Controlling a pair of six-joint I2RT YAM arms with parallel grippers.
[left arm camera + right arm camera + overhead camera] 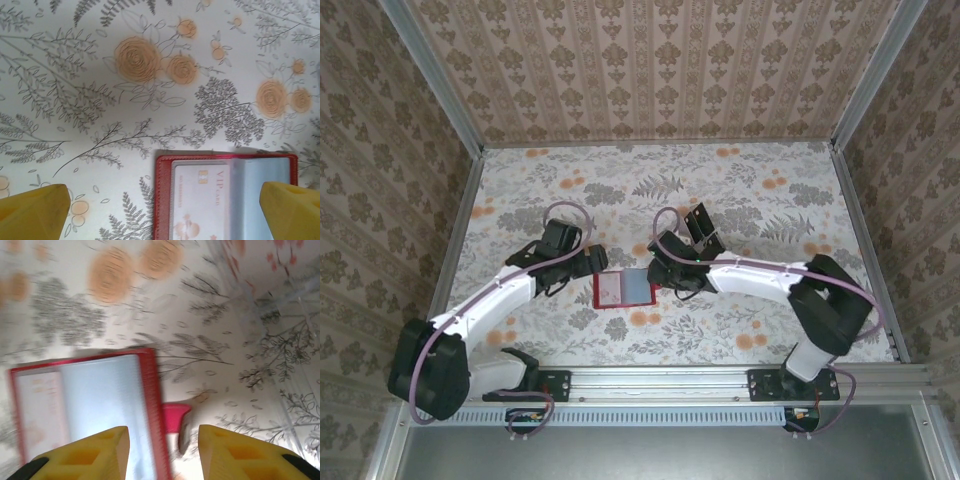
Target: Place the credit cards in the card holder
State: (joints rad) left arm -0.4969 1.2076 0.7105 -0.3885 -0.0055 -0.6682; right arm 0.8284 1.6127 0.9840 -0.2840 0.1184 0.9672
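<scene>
Left wrist view, lower middle of frame: pale card in a clear sleeve of the red holder reads "VIP CARD" in thin orange-red letters, set sideways along the card's right edge. A line of tiny characters beside the chip mark is too small to read. Right wrist view, lower left: print on that card is faint orange, blurred and illegible.

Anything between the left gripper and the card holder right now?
Nothing visible. The left gripper, jaws wide open, hangs right by the open card holder, with bare tablecloth around it. One pale card sits in a pocket.
</scene>
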